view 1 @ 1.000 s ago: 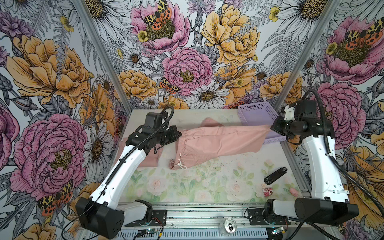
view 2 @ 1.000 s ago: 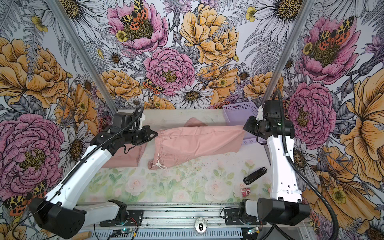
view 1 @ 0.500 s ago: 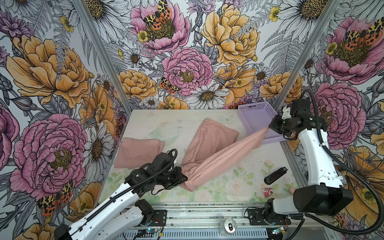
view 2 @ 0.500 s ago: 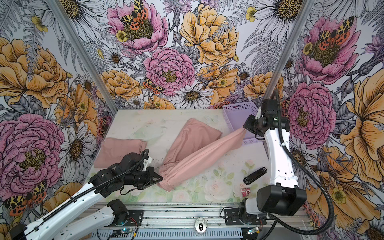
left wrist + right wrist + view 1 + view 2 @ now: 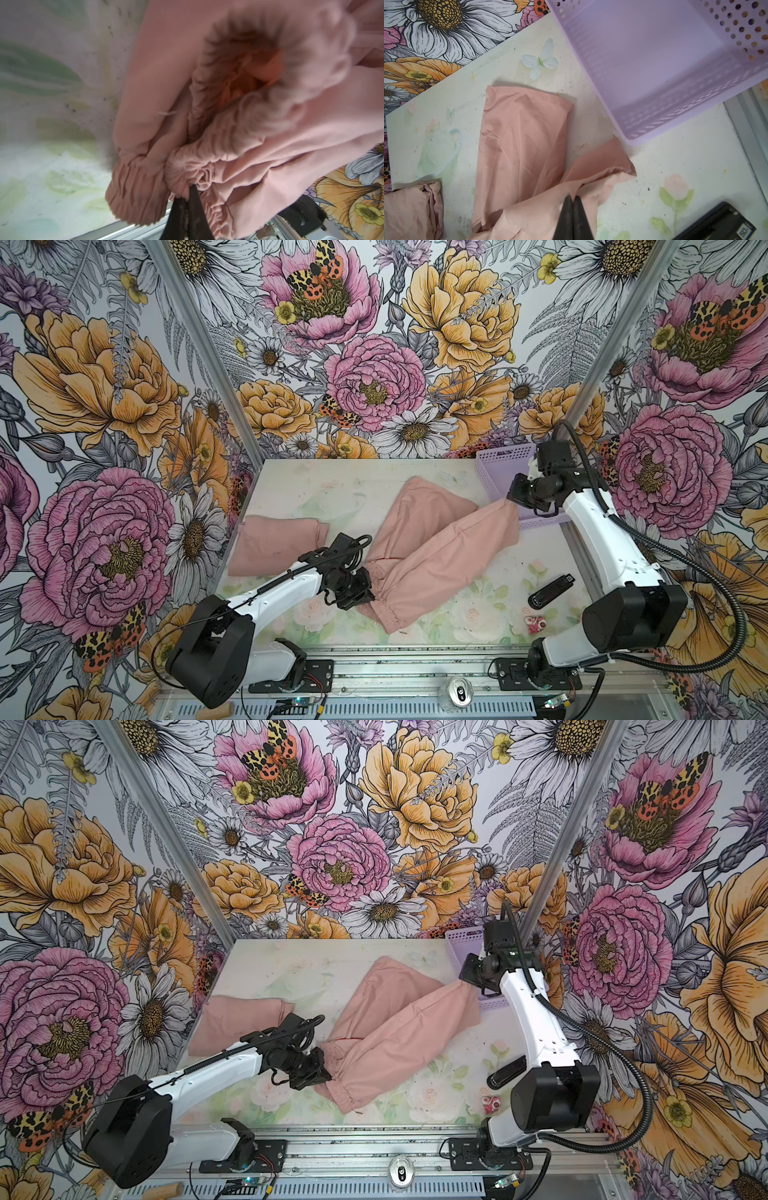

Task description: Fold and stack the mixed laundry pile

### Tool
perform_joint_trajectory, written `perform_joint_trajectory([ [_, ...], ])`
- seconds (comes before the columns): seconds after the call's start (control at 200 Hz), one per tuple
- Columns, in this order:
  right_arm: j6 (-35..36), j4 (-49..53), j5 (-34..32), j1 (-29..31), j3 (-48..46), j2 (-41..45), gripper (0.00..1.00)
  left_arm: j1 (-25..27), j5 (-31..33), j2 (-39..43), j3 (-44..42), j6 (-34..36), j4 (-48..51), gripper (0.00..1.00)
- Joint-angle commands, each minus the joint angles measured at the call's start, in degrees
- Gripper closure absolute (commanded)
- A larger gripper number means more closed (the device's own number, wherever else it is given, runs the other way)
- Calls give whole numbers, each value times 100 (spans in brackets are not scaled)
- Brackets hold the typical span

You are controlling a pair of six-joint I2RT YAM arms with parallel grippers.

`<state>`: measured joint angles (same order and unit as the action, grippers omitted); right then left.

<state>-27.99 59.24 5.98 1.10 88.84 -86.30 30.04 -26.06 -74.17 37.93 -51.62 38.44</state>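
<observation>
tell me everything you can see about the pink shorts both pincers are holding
The pink shorts are thin, lightly creased cloth with a gathered elastic waistband. The left pincer is shut on the bunched waistband near the front of the table; the right pincer is shut on one leg's hem beside the lavender basket. That leg stretches slantwise between them; the other leg lies flat on the table behind it.

White arms (image 5: 282, 593), black joints (image 5: 631, 614), corrugated black cables (image 5: 673, 667)
</observation>
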Motion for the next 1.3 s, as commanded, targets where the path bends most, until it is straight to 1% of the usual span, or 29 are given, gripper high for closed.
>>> perform_joint_trajectory([
  [0.0,-108,-193,-176,91,-77,77,100,-151,154,-137,-180,395,-91,100],
  [0.105,-152,-209,-145,114,-222,147,100,-301,578,-211,-58,490,-91,100],
  [0.23,-189,-255,-84,178,-390,184,100,-593,1156,-310,513,799,127,100],
  [0.315,-269,-281,-38,212,-595,214,100,-912,1527,-459,921,1139,316,100],
  [0.41,-435,-366,93,287,-1062,345,100,-1422,1805,-686,1288,1575,360,100],
  [0.495,-627,-443,202,424,-1511,530,100,-1867,1935,-993,1780,2035,405,100],
  [0.575,-799,-449,339,560,-1786,745,100,-2186,1868,-1212,2337,2348,546,100],
  [0.656,-866,-374,439,593,-1765,1042,100,-2277,1792,-1263,2969,2582,1002,100],
  [0.736,-817,-162,405,593,-1508,1289,100,-2239,1669,-1030,3282,2668,1431,100],
  [0.821,-690,62,412,591,-1162,1390,100,-2170,1435,-620,3256,2560,1709,100],
  [0.961,-464,258,415,593,-661,1390,100,-1944,1213,20,2745,2196,1878,100],
  [1.121,-231,263,391,593,-86,1190,100,-1717,1242,583,2146,1762,1862,100],
  [1.296,72,263,406,604,685,695,100,-1723,1258,1015,1689,1570,1852,100],
])
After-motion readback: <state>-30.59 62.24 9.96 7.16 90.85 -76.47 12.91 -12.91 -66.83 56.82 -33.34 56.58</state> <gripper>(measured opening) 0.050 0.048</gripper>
